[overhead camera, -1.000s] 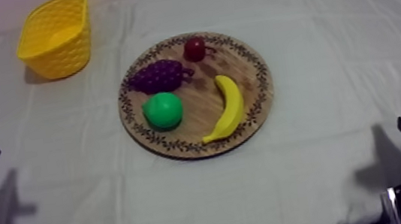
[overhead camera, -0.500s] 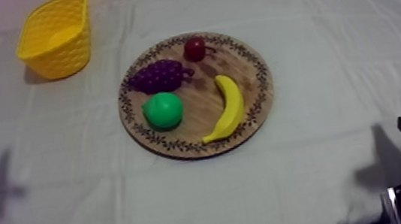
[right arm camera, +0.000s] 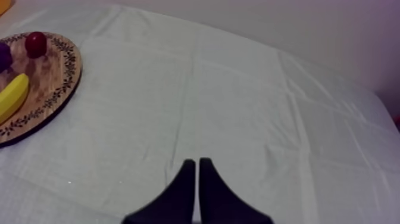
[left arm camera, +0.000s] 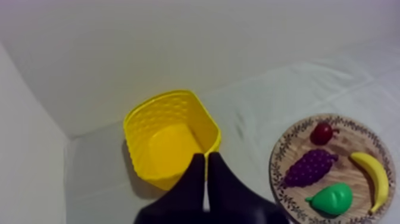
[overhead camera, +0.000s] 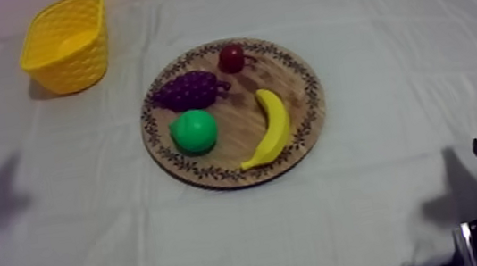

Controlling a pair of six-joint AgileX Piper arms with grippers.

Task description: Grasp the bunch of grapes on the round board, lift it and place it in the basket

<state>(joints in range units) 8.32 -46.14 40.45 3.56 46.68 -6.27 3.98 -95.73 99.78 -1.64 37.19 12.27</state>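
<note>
The bunch of grapes [overhead camera: 190, 89] lies on the wooden board [overhead camera: 292, 77] in the middle of the surface, on the side of the board that faces the yellow basket [overhead camera: 66, 43]. The basket stands at the far left corner of the surface. Your left hand [left arm camera: 206, 158] hangs high by that corner, looking down over the basket's rim, with its fingers pressed together on nothing. Your right hand [right arm camera: 196, 162] is pressed together too, raised at the right edge and well apart from the board.

The main risk is going down on the grapes with the fingers closed. They would shove the bunch across the board instead of straddling it, so spread them first. The grapes are also crowded. The pear [overhead camera: 195, 131] sits just beside them on the near side and the small red fruit [overhead camera: 232, 57] is close to their stem end, so a wide or skewed approach could knock either one. The bunch looks lumpy and rounded, and a shallow pinch may slip off it. At the drop, clipping the basket's wall could tip the basket or push it toward the edge.
</note>
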